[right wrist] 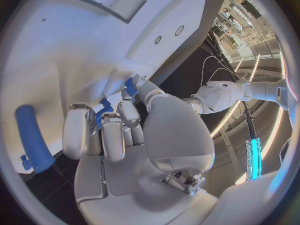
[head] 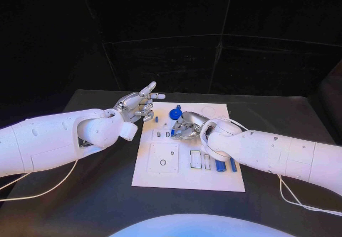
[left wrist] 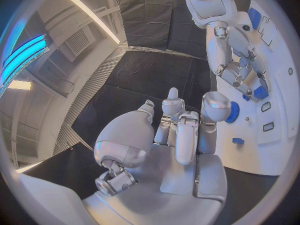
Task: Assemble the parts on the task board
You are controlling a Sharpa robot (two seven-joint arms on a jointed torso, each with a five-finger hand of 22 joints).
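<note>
Right hand point(head: 188, 124) on task board point(head: 214, 181), pinching small blue part point(left wrist: 260, 92).
Near middle of board, beside blue round knob point(head: 175, 114). Left hand point(head: 138, 105) at board's far left corner, holding nothing, fingers partly curled, not touching.

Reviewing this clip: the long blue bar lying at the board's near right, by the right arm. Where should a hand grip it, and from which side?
Judging by its pose, grip the blue bar across its narrow width near mid-length, coming from above: it lies flat on the task board, another blue piece lies close alongside, and the right hand is nearest.
</note>
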